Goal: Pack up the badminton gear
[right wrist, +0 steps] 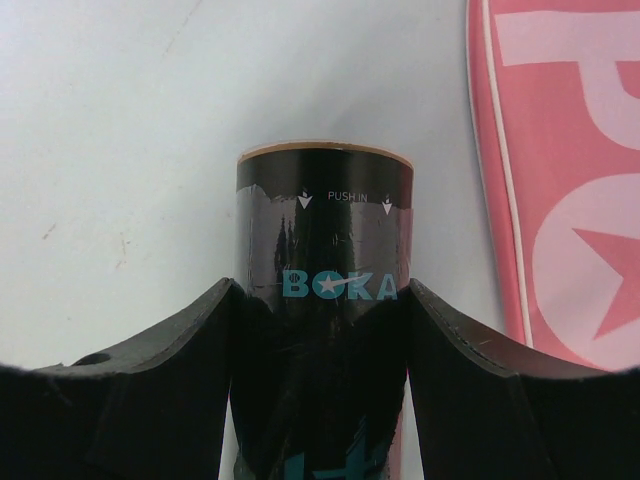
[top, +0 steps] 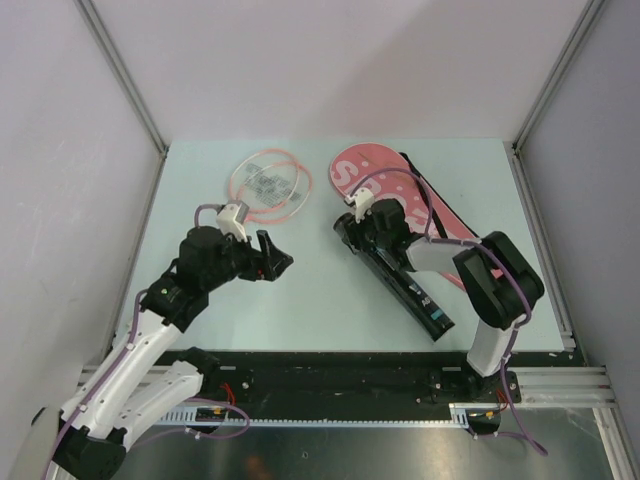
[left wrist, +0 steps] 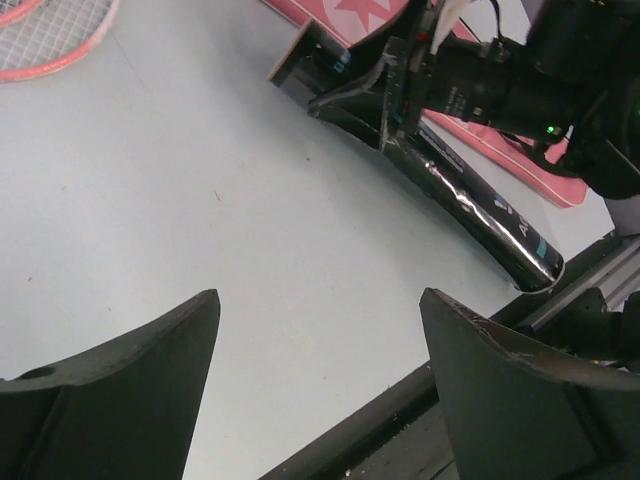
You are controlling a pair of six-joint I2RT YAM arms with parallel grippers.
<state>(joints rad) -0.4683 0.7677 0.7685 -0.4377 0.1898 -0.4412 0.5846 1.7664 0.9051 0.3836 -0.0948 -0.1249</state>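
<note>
**Right hand grips the black tube; left hand wide and empty**

Seen from above, a pale blue-green surface (top: 300, 310) fills the middle of the frame, with grey walls around it and both arms reaching in from the bottom edge.

Right of centre lies a long black cylindrical tube (top: 415, 295), running diagonally from the centre down towards the lower right. The right hand (top: 352, 232) is clamped around the tube's upper end. In the right wrist view its two dark fingers (right wrist: 180, 370) press against either side of the tube (right wrist: 325, 220). The tube carries teal lettering reading "BOKA", small white "PUSH IN" marks, and a tan rim at its far end.

Just beside the tube, on its upper right side, lies a long pink racket cover (top: 368, 168) with white lettering, also diagonal. A black strap (top: 424, 192) runs along its right edge. The cover fills the right of the right wrist view (right wrist: 560, 200).

Two overlapping pink-and-white framed rackets lie in the upper centre left, their strung heads flat on the surface, well apart from the tube.

The left hand (top: 276, 262) sits left of centre, its fingers spread wide and holding nothing. In the left wrist view only bare surface shows between them (left wrist: 150, 370), with the tube (left wrist: 470, 205) across the upper right.
</note>
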